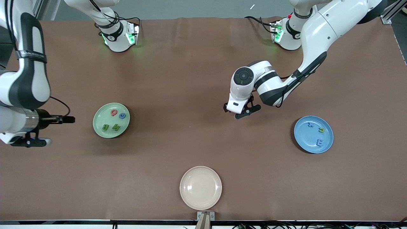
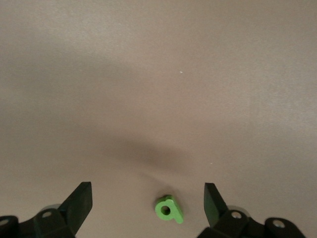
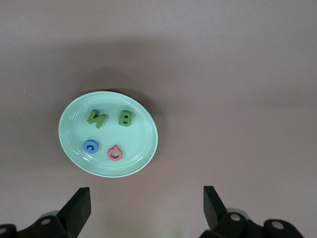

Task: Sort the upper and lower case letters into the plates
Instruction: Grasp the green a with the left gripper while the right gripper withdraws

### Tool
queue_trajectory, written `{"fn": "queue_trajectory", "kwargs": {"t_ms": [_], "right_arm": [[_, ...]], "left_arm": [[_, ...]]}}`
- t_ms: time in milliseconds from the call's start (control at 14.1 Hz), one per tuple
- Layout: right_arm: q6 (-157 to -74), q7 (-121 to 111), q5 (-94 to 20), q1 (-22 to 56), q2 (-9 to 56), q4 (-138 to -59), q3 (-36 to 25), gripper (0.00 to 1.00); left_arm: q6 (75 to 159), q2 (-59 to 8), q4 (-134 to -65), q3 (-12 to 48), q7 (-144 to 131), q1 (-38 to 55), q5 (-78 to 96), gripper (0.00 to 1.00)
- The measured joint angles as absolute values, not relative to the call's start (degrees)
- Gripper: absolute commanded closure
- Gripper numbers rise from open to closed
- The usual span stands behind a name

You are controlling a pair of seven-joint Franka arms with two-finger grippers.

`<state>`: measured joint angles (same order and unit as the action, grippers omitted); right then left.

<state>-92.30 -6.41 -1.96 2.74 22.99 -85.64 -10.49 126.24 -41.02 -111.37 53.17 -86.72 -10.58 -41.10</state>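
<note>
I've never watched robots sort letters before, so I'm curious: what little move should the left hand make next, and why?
Probably straight down and closing. The left hand hangs open over the bare table with a small green letter lying loose between its fingers, in no plate. It looks like a lowercase a. The right hand is moving, open, beside the mint green plate.
</note>
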Motion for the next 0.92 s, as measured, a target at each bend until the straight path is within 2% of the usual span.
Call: {"fn": "queue_trajectory", "kwargs": {"t_ms": [355, 639, 923], "right_arm": [[-91.72, -8.33, -0.93, 2.71, 20.46, -82.4, -10.31, 0.0], [-89.11, -9.14, -0.86, 2.57, 20.11, -78.0, -10.34, 0.0], [-86.74, -9.16, -0.97, 2.57, 20.11, -75.43, -10.25, 0.0]], "left_arm": [[128.64, -42.55, -111.45, 53.17, -86.66, -8.83, -41.12, 0.02], [130.46, -43.59, -112.72, 53.11, -86.64, -7.72, -41.12, 0.13], [130.84, -45.44, -114.26, 52.1, -86.48, -7.64, -41.16, 0.29]]}}
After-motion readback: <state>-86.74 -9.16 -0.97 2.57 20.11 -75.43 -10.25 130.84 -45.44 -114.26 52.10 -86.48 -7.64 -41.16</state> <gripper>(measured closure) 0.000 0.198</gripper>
